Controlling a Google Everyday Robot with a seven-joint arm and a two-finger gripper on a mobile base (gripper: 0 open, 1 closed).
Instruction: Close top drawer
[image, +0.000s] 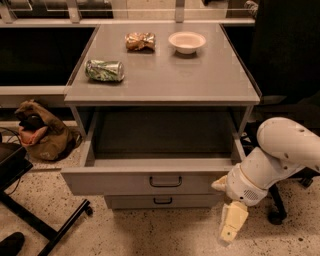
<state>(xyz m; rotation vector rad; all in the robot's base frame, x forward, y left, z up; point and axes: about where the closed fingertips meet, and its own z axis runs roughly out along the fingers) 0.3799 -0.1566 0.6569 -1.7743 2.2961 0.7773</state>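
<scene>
The top drawer (145, 181) of the grey cabinet stands pulled far out, its inside empty, with a small dark loop handle (165, 181) at the centre of its flat front panel. A second drawer front with its own handle (163, 201) shows just below it. My gripper (232, 225) hangs at the lower right, below and to the right of the drawer's front right corner, on the white arm (280, 155). It holds nothing that I can see.
On the cabinet top (165, 75) lie a crushed green can (104, 70), a crumpled brown snack bag (140, 41) and a white bowl (187, 42). A brown bag (40, 132) lies on the floor at left, by black chair legs (35, 215). A chair base (280, 210) stands at right.
</scene>
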